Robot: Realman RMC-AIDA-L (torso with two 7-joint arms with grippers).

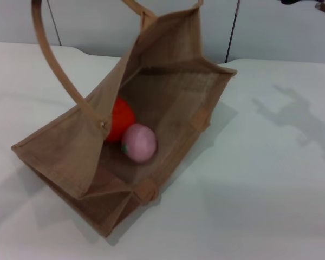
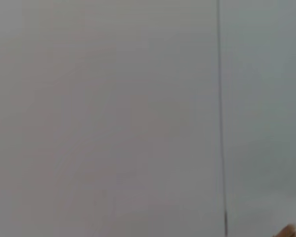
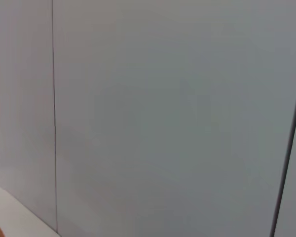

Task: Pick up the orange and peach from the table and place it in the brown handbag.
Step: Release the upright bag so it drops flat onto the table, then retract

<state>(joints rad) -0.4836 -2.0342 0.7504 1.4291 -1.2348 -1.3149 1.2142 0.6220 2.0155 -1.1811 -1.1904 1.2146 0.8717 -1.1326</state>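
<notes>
The bright orange fruit and pale pink peach lie touching inside the tan-brown woven jute handbag; only part of one gripper shows.

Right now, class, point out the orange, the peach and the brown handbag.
orange (image 1: 122, 120), head view, its visible skin.
peach (image 1: 140, 142), head view, its middle.
brown handbag (image 1: 65, 149), head view, near side wall.

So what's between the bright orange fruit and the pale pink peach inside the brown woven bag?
Nothing. In the head view the pale pink peach rests right against the bright orange fruit on the floor of the brown woven jute bag, overlapping its lower edge, with no visible gap.
</notes>
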